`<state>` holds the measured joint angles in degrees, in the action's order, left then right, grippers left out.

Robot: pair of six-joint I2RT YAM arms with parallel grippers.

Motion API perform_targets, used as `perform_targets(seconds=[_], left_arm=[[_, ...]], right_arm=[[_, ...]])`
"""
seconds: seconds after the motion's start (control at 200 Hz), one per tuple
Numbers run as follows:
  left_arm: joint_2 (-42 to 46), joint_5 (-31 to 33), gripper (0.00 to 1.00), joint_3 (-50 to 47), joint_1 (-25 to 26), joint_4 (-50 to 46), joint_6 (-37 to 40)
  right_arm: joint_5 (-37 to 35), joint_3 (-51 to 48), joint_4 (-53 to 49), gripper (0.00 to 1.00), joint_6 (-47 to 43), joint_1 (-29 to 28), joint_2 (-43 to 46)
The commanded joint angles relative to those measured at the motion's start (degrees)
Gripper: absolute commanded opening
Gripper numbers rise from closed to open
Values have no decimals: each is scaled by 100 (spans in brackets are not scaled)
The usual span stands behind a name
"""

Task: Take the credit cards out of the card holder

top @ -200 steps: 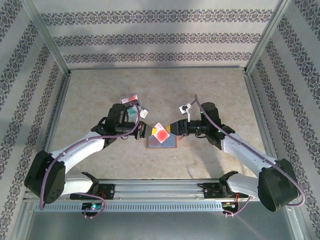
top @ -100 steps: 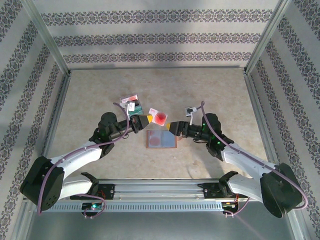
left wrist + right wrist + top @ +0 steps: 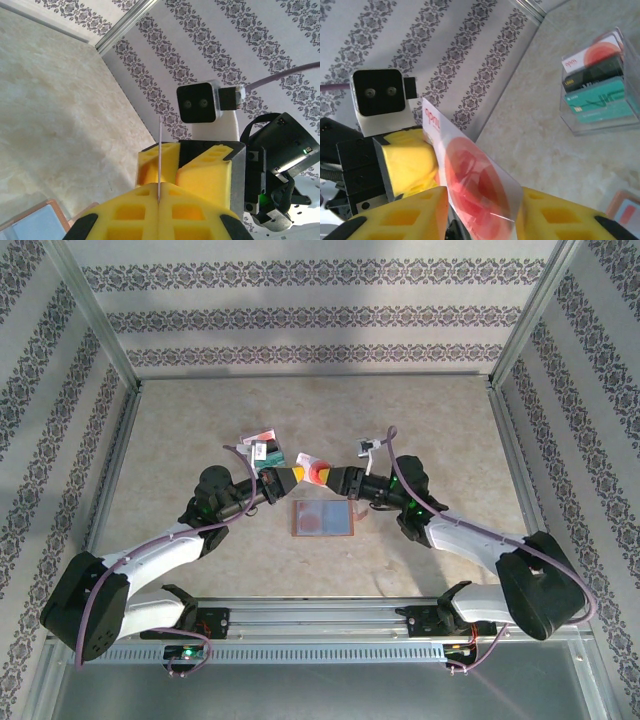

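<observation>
Right gripper (image 3: 339, 481) has swung in to meet the left gripper (image 3: 289, 478), jaws parted astride the red credit card (image 3: 315, 472). Left's jaws pinch it tight, aloft beyond the card holder (image 3: 322, 517), open on the table (image 3: 200, 430).

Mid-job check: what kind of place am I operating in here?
Probably a lab robot test cell rather than a home. It has patterned wall panels set in an aluminium frame, a stone-look tabletop, and a slotted metal mounting rail along the near edge.
</observation>
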<state>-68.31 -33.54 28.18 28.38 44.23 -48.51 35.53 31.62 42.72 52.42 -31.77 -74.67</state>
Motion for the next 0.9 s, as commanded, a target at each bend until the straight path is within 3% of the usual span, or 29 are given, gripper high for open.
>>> perform_targets(seconds=[0.0,0.08,0.175,0.255,0.34,0.465,0.64,0.894], left_arm=[[-7,75,0,-28,-33,321,-44],[43,76,0,27,-27,132,49],[240,15,19,271,-74,-617,364],[518,32,34,694,-167,-1920,923],[799,197,51,1341,-212,-3563,1801],[869,512,64,2310,-221,-5576,2957],[241,-27,69,3452,-226,-7339,4291],[-774,-637,62,4801,-225,-8914,6093]], right_arm=[[247,167,651,27,161,-78,-178],[262,152,703,17,170,-84,-223],[286,134,619,6,99,-46,-197],[375,173,303,0,-98,19,-117],[411,259,-294,0,-482,57,-16],[439,411,-1116,0,-1015,50,93],[781,634,-1415,0,-1322,15,70],[1752,1154,-1966,0,-1771,-89,-185]])
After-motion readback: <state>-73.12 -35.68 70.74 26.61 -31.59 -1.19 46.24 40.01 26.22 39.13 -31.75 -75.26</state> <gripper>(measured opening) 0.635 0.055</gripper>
